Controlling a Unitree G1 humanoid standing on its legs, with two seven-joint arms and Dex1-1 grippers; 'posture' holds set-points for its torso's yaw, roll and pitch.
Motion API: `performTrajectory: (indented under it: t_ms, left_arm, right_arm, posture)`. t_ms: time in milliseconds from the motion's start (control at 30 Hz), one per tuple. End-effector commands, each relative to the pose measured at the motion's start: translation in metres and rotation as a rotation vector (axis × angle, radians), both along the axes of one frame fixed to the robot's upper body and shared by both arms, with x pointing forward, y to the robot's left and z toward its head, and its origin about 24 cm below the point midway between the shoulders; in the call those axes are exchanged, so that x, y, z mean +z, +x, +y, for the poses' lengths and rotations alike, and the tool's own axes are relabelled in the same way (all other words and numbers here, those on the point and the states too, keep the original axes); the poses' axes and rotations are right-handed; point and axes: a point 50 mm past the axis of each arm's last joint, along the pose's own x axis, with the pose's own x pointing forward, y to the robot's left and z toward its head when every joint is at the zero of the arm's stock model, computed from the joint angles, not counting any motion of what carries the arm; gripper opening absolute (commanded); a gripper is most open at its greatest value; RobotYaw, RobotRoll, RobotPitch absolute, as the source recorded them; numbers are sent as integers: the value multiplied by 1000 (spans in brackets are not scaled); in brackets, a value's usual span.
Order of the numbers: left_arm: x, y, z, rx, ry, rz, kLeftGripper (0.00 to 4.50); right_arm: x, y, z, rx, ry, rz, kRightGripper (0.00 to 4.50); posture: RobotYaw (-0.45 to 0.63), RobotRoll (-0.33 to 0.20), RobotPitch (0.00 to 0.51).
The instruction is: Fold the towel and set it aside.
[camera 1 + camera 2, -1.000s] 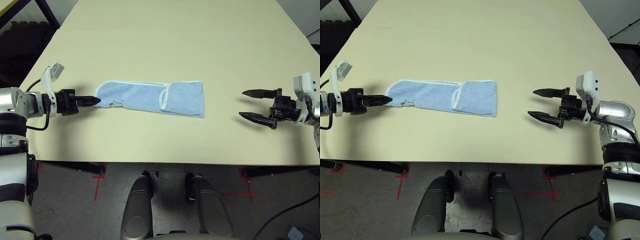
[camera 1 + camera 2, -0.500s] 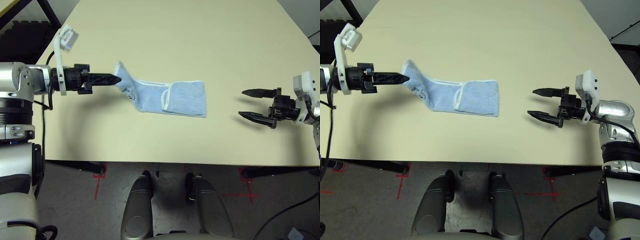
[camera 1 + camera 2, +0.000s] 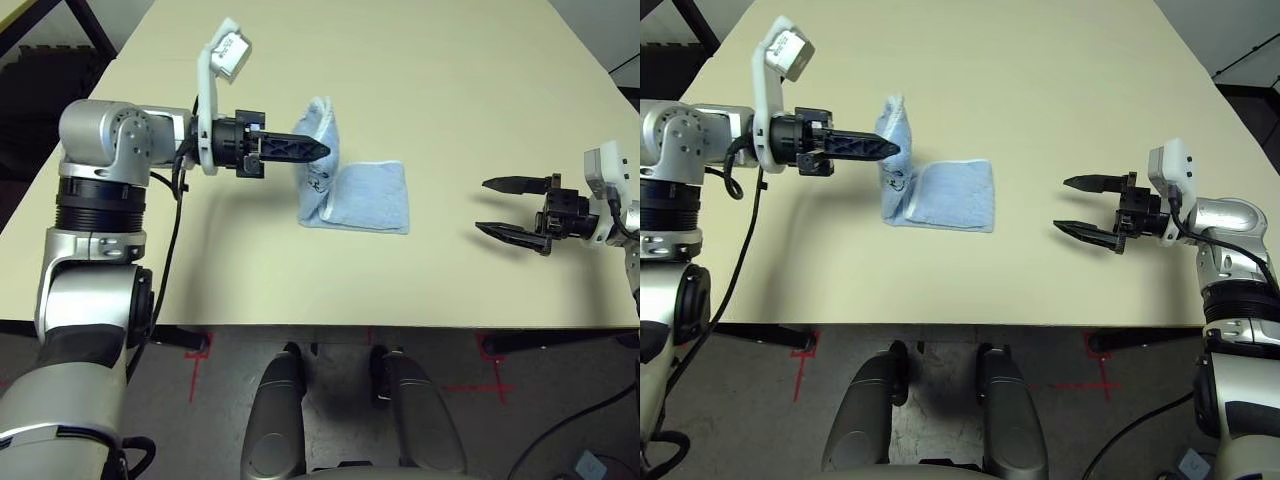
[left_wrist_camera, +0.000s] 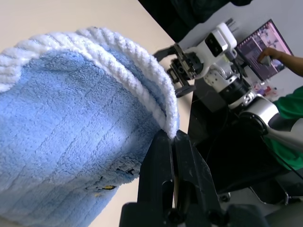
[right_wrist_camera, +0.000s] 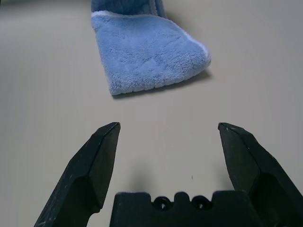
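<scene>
Your left gripper [image 3: 318,152] was clamped tight on the towel [image 3: 365,195] by its white-stitched edge, that end raised off the table [image 3: 430,80] and standing up over the rest; the folded part lay flat mid-table; your right gripper [image 3: 1072,207] hung well off to the towel's right, fingers spread wide, holding nothing

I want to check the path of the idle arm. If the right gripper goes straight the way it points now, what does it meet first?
Most likely the towel. The right gripper, fingers open, aims across bare table at the folded end lying flat; nothing lies between. Height is uncertain, so it might pass just over the cloth.
</scene>
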Motion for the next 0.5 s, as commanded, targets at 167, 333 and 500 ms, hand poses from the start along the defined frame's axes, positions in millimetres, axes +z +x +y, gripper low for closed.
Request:
performTrajectory:
  t_ms: [167,333,500]
  left_arm:
    - [-10,6,-18,-52,56,10,19]
    - [-16,9,-34,-71,57,16,19]
    - [-25,13,-46,-80,68,23,19]
  right_arm:
    - [-1,0,0,-4,-12,2,4500]
    - [-2,0,1,0,-10,4,4500]
    - [-3,0,2,3,-9,3,4500]
  posture:
    - [9,0,196]
    - [12,0,196]
    - [7,0,195]
